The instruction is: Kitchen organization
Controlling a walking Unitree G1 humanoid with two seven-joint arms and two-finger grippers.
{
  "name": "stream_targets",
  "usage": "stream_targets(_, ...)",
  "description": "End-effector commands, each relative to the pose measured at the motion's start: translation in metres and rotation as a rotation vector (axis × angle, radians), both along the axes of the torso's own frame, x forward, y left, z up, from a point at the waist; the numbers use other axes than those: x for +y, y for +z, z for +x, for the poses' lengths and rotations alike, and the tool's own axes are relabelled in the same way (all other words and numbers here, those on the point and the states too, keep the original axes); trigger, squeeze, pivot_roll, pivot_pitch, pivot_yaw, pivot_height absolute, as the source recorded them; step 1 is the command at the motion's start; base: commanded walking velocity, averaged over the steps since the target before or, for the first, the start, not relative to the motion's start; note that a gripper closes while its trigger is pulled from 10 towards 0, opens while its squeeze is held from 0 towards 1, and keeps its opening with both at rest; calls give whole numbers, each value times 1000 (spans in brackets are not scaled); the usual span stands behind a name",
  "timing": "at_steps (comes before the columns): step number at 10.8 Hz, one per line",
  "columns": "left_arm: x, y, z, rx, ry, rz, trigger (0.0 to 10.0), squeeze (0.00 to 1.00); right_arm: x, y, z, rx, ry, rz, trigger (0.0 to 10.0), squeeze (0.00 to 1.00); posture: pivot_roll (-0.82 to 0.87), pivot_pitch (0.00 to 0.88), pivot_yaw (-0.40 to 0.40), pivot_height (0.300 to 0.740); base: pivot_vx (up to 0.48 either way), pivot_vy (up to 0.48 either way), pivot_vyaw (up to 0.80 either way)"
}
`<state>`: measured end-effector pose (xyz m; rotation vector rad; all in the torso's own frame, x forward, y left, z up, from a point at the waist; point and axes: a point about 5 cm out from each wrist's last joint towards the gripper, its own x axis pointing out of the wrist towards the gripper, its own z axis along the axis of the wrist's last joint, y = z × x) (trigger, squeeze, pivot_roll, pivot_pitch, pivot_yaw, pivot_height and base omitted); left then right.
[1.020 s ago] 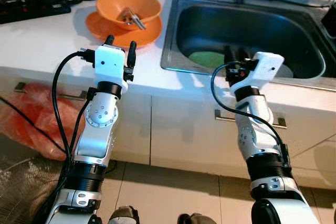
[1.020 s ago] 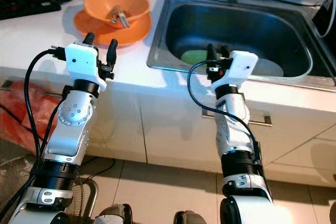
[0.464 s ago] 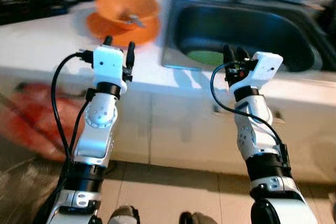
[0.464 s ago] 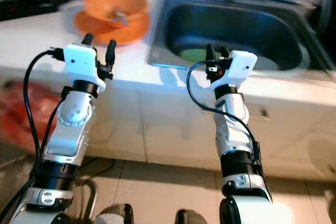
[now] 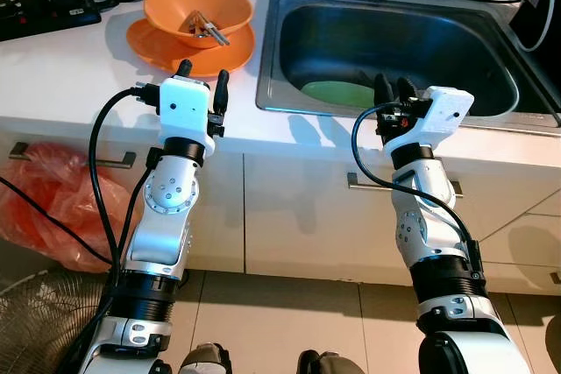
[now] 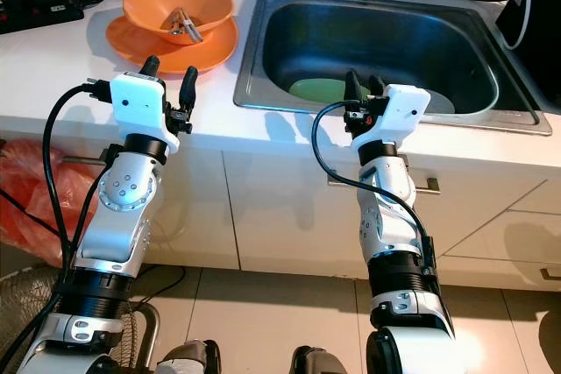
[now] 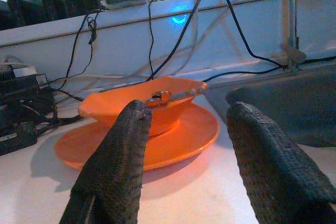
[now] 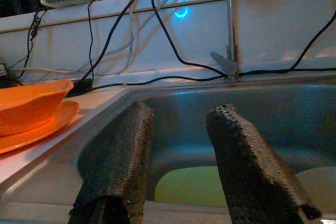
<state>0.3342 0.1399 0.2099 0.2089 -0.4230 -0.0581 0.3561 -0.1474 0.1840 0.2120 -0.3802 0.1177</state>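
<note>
Raised before the tabletop (image 5: pixel 61 67), both hands are held spread and empty: left hand (image 5: pixel 202 76) near the orange bowl (image 5: pixel 198 13) at 12 o'clock, right hand (image 5: pixel 393 91) at the sink (image 5: pixel 289 32) edge.

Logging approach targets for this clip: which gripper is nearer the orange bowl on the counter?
Left. The left gripper is raised just in front of the orange bowl and its plate; the right gripper is raised off to the side, before the sink.

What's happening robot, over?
Left gripper open, facing orange bowl on orange plate. Right gripper open at sink edge, green plate inside. Nothing held, nothing blocking.
</note>
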Motion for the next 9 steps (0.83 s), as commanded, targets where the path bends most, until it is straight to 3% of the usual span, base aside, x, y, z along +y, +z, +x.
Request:
stream_targets(1, -2, 3, -2, -14, -5, 4, 10000, 0, 1, 3, 0, -17, 7, -20, 10000, 0, 96, 121, -60, 740, 247, 0, 0)
stream_targets(2, -2, 3, -2, -13, -2, 3, 10000, 0, 2, 3, -1, -23, 12, -44, 10000, 0, 96, 121, -60, 740, 262, 0, 0)
stream_targets(5, -1, 2, -1, -11, 3, 0, 10000, 0, 4, 3, -2, -31, 18, -68, 10000, 0, 96, 120, -61, 740, 277, 0, 665)
stream_targets(9, -2, 2, -1, -10, -1, 2, 10000, 0, 2, 2, -1, -24, 6, -45, 10000, 0, 96, 120, -60, 740, 284, 0, 0)
